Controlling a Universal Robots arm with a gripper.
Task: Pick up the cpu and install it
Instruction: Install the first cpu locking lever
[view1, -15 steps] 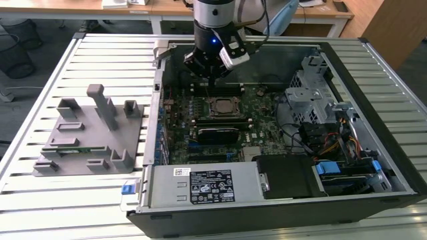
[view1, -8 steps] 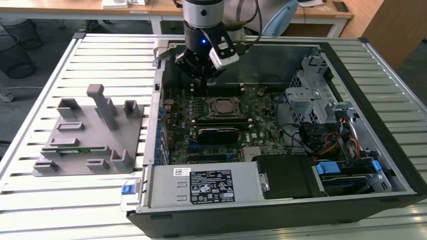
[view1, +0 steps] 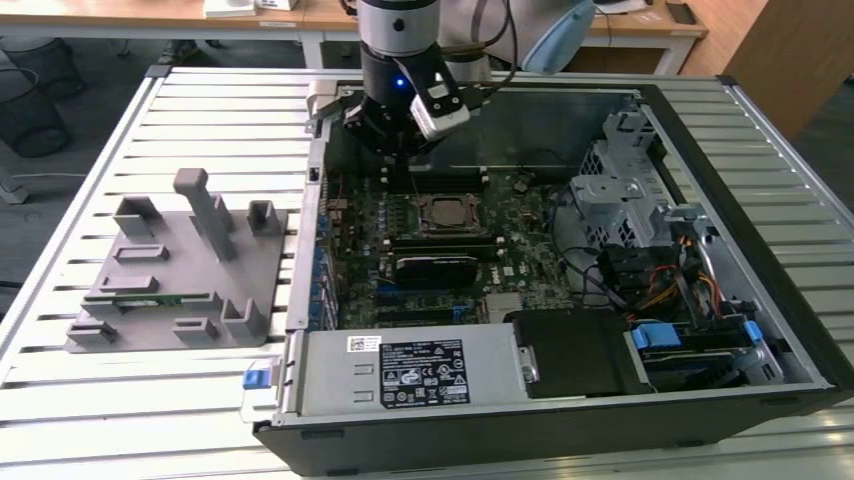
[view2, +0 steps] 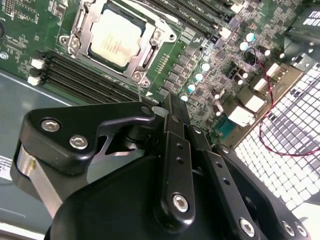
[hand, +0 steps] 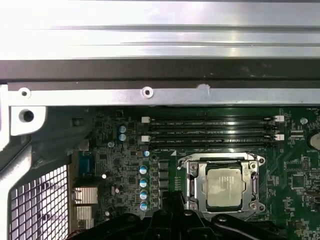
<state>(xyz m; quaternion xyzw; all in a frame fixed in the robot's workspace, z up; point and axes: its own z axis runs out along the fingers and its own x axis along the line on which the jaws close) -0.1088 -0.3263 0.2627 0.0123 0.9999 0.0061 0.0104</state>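
The cpu (view1: 438, 212) (view2: 116, 40) (hand: 225, 181) lay flat in its socket frame (hand: 190, 181) on the green motherboard (view1: 527, 235), silver top up. In both wrist views, black memory slots (hand: 210, 129) ran alongside the frame. The board sat in an open computer case (view1: 747, 300), with a silver power supply (view1: 400, 370) at its near edge. The hand (view1: 398, 160) (view2: 167, 107) hung over the board just beyond the socket, apart from the chip; its fingers were pressed together. The case rested on a slatted metal counter (view1: 214, 110). A grey moulded fixture (view1: 174, 270) stood toward the exterior view's left, bearing a green memory stick (view1: 147, 298). Behind were wooden desks (view1: 160, 20), and wire bins (view1: 34, 115) stood on the floor.
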